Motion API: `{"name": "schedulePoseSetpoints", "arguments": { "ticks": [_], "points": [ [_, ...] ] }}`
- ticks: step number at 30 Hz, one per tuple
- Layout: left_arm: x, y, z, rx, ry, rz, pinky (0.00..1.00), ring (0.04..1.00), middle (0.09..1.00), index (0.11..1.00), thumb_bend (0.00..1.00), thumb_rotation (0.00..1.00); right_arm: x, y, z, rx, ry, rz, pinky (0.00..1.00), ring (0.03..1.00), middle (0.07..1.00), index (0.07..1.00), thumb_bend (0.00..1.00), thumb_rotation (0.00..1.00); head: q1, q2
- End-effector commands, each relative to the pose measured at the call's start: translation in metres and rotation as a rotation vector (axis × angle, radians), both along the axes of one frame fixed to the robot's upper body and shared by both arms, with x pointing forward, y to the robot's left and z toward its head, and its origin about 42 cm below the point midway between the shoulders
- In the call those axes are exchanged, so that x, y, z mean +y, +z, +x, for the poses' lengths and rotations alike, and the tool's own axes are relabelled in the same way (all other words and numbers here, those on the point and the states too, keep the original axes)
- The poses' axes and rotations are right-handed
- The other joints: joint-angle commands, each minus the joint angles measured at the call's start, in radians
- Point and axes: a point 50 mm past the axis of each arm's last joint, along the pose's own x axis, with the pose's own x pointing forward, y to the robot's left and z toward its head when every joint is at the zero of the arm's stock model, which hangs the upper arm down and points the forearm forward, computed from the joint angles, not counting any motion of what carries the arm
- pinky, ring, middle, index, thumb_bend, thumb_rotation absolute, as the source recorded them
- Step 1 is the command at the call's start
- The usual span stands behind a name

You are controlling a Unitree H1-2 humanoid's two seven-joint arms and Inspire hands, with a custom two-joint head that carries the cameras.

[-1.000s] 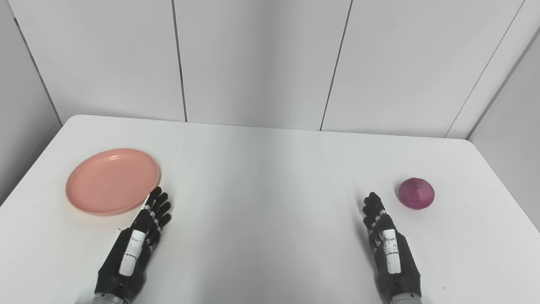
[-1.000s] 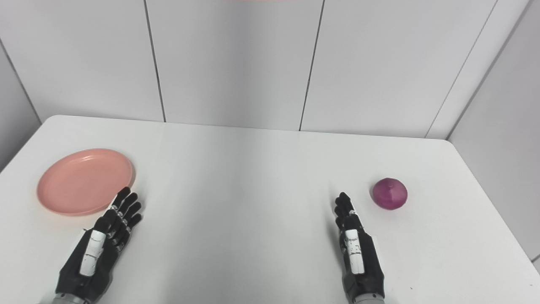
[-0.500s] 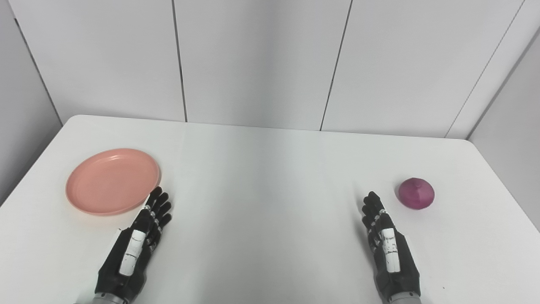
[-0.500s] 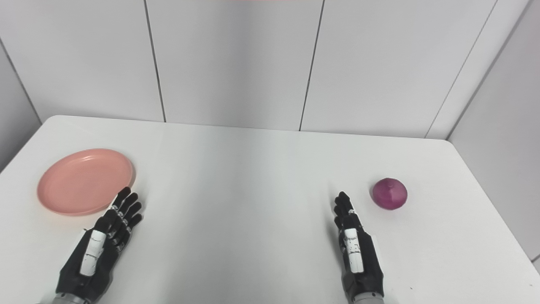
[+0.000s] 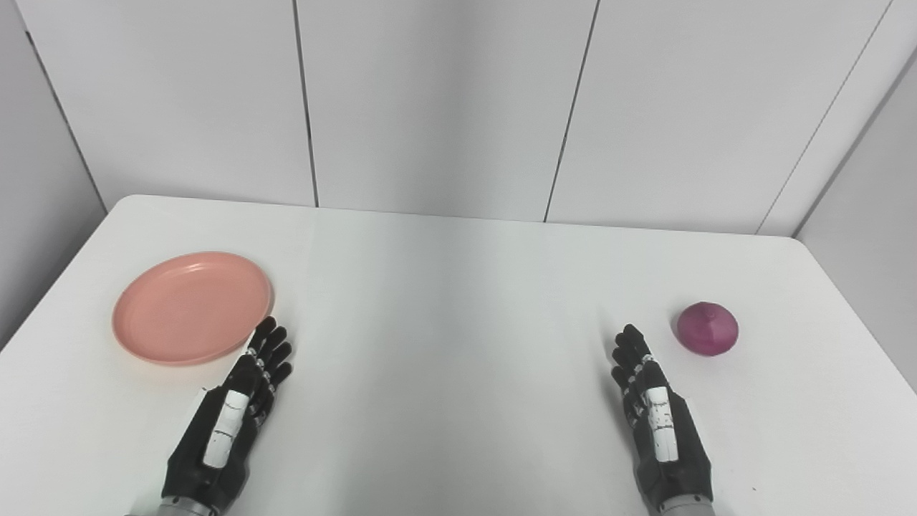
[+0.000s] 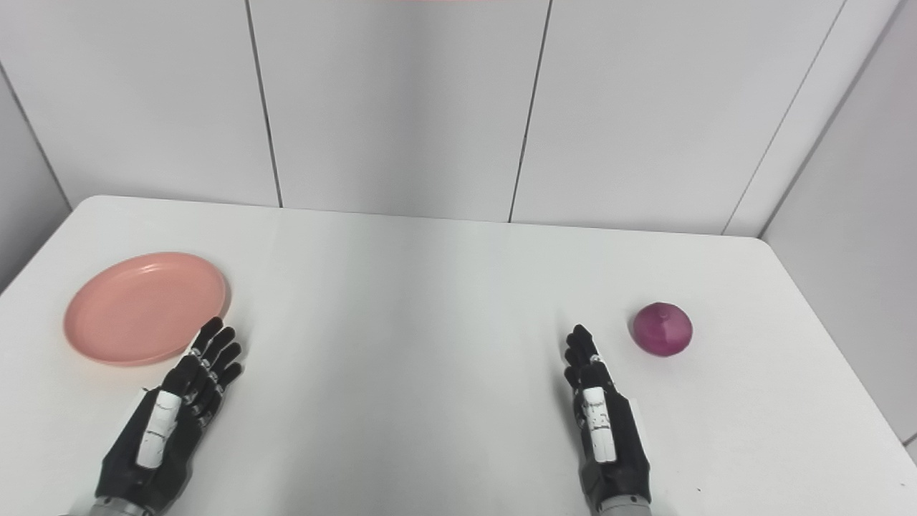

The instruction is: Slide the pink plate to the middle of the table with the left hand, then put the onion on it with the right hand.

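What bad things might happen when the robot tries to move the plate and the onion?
The plate lies near the table's left edge, and the left hand is on its inner side, so a clumsy push could shove it off. The onion is round and sits near the right edge, so a nudge from the right hand might roll it away. Set on the shallow plate, it may also roll off.

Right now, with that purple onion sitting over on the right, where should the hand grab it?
Probably from above, around its rounded middle. The onion sits alone on the table with its small tip up, so fingers can close on its sides. The open right hand lies just to its left.
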Motion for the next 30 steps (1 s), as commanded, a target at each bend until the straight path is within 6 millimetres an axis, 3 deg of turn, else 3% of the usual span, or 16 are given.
{"name": "schedulePoseSetpoints", "arguments": {
  "ticks": [1, 9, 15, 20, 24, 30],
  "points": [
    [-0.016, -0.013, 0.004, 0.026, 0.022, -0.040, 1.00, 1.000, 1.000, 1.000, 0.87, 0.87, 0.001, -0.029, -0.012, 0.115, 0.007, 0.031, 0.98, 0.981, 0.955, 0.961, 0.88, 0.89, 0.017, -0.003],
    [-0.028, -0.022, 0.001, 0.029, 0.026, -0.051, 1.00, 1.000, 1.000, 1.000, 0.86, 0.86, -0.014, -0.036, -0.016, 0.113, 0.013, 0.035, 1.00, 0.984, 0.962, 0.970, 0.87, 0.89, 0.108, -0.057],
    [-0.047, -0.033, 0.000, 0.038, 0.034, -0.058, 1.00, 1.000, 1.000, 1.000, 0.88, 0.81, -0.033, -0.046, -0.017, 0.109, 0.024, 0.035, 1.00, 0.995, 0.971, 0.978, 0.84, 0.91, 0.248, -0.133],
    [-0.061, -0.039, 0.000, 0.035, 0.028, -0.052, 1.00, 1.000, 1.000, 1.000, 0.86, 0.79, -0.047, -0.052, -0.016, 0.104, 0.030, 0.048, 1.00, 1.000, 0.987, 0.999, 0.80, 0.95, 0.303, -0.159],
    [-0.073, -0.043, 0.000, 0.037, 0.027, -0.049, 1.00, 1.000, 1.000, 1.000, 0.87, 0.77, -0.057, -0.057, -0.014, 0.113, 0.026, 0.047, 1.00, 1.000, 0.995, 1.000, 0.81, 0.96, 0.392, -0.193],
    [-0.080, -0.048, 0.001, 0.031, 0.024, -0.042, 1.00, 1.000, 1.000, 1.000, 0.86, 0.75, -0.062, -0.059, -0.013, 0.123, 0.031, 0.065, 1.00, 1.000, 1.000, 1.000, 0.81, 0.99, 0.444, -0.217]
  ]
}}
